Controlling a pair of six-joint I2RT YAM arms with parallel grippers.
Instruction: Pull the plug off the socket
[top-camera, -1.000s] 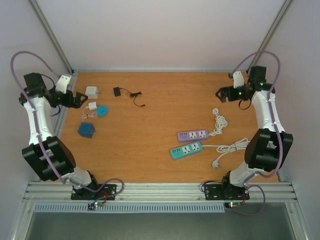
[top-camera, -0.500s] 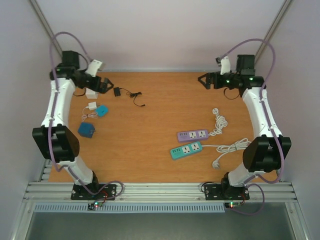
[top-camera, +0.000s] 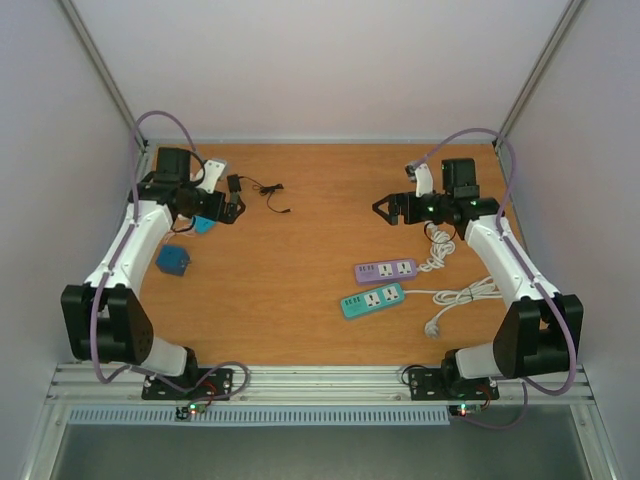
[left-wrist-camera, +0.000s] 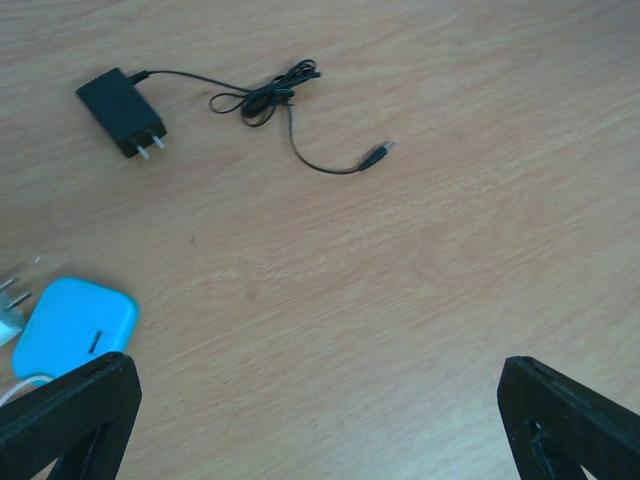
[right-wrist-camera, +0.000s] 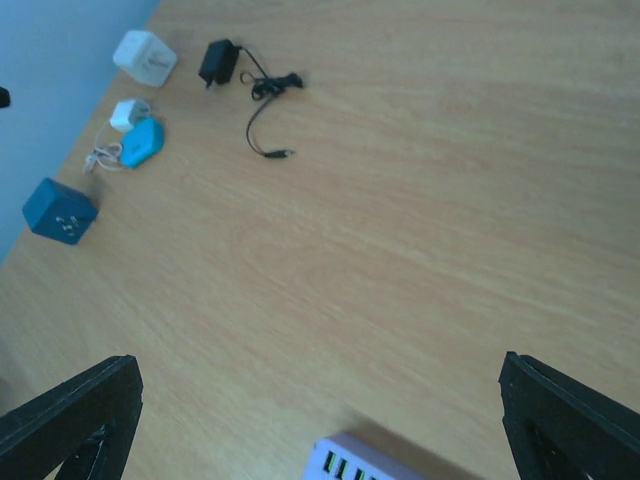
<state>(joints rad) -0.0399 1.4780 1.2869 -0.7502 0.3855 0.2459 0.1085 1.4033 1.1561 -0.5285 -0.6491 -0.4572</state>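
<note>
Both pairs of fingers stand wide apart and touch nothing. The left gripper hovers over the far left of the table. Its fingers frame bare wood, with one light-blue charger just beside the left finger and one black adapter with a thin cable farther off. The right gripper hangs right of the middle, its fingers framing bare wood. There are two strips at the near right: the purple one and, just nearer, a teal power strip. The teal strip's white cord ends in a plug lying on the table. One dark-blue cube sits at the left.
</note>
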